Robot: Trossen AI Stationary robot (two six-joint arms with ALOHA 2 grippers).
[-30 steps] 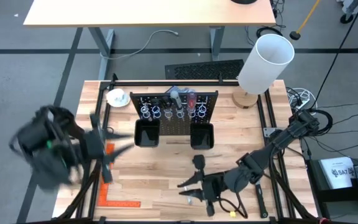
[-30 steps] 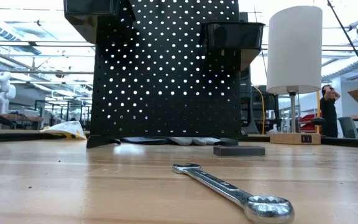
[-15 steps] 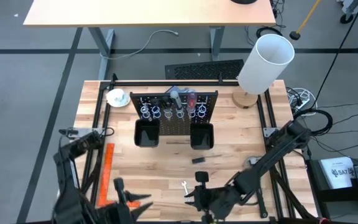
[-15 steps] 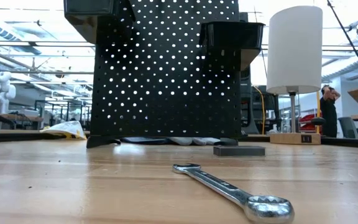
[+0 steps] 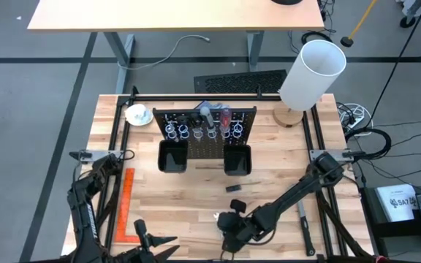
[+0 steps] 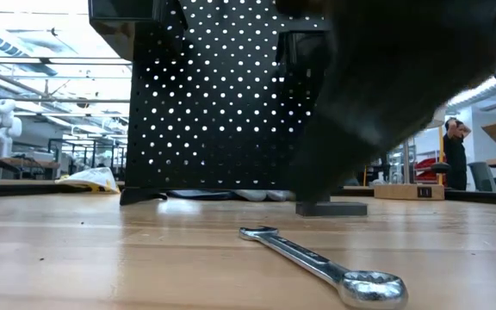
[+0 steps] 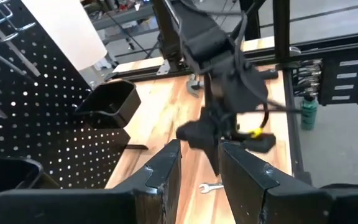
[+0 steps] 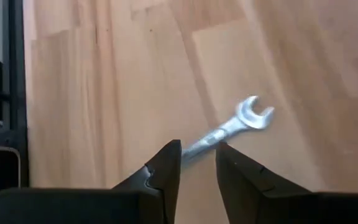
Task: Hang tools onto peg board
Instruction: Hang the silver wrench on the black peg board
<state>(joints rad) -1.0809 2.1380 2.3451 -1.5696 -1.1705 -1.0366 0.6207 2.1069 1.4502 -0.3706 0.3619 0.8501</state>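
wrench (image 6: 325,265): flat on the table's near middle, long axis diagonal, ring end nearest the low camera, open end toward the peg board (image 5: 209,135).
right gripper (image 8: 197,160): just above the wrench shank, fingers slightly apart, gripping nothing.
left gripper (image 7: 200,167): near-left edge, fingers apart, empty.

Since a second ago your right gripper (image 5: 227,235) has dropped nearly straight down over the wrench (image 6: 325,267), its dark bulk now blocking the low view's upper right, while your left gripper (image 5: 165,248) swung from nine o'clock to, as far as visible, seven o'clock.
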